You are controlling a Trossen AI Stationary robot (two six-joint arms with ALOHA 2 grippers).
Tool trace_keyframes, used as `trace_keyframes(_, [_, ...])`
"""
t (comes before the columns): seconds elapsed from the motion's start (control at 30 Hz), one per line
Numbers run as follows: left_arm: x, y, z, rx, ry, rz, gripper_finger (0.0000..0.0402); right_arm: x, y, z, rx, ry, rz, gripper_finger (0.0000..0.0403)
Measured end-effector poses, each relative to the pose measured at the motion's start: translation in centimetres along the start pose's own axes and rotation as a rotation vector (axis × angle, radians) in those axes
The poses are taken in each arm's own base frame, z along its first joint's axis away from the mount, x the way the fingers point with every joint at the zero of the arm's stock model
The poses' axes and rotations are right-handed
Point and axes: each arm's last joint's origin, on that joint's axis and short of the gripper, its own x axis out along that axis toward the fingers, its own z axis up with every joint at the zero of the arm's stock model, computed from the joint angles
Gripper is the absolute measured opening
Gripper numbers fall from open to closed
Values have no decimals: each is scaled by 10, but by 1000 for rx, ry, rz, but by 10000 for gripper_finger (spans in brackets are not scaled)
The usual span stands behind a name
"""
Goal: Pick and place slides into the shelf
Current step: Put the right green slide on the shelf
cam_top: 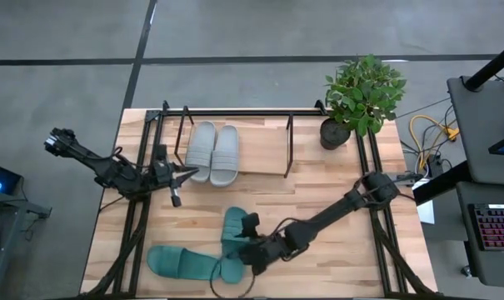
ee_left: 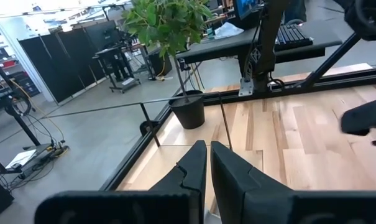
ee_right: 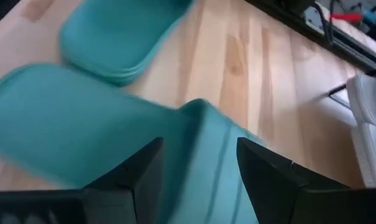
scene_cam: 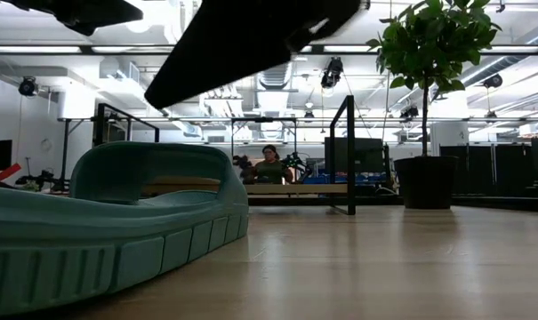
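Two light grey slides (cam_top: 212, 152) lie side by side, soles down, on the board of the shelf (cam_top: 260, 158), near its left end. Two dark teal slides lie on the table: one (cam_top: 181, 262) near the front edge and one (cam_top: 234, 227) under my right gripper (cam_top: 247, 250). That gripper is open and slants down, with a finger on either side of this slide's raised part (ee_right: 203, 124). The other teal slide (ee_right: 119, 37) lies to the left of it. My left gripper (cam_top: 187, 172) is shut and level, by the shelf's left end, holding nothing. My right gripper's open fingers (ee_right: 144, 171) stand on either side of the right-hand teal slide, coming at it slanting down from the table's right. Whether they touch it I cannot tell. The slide lies flat on the table.
A potted plant (cam_top: 361, 96) stands at the far right corner beside the shelf's right end. The shelf's black tubes stand at its two ends, with bare board to the right of the grey slides. Bare tabletop (cam_top: 335, 267) lies at the near right.
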Motion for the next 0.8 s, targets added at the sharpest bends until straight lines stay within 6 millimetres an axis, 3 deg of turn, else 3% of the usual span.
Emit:
trace_keyframes(0.27, [6, -6, -1, 13, 10, 6, 8, 6, 18, -9, -138, 32, -61, 191])
trace_keyframes(0.6, [8, -9, 0, 15, 6, 11, 8, 21, 24, -22, -209, 81, -131, 192])
trace_keyframes(0.8, [8, -9, 0, 12, 5, 11, 8, 30, 23, -30, -249, 127, -268, 190])
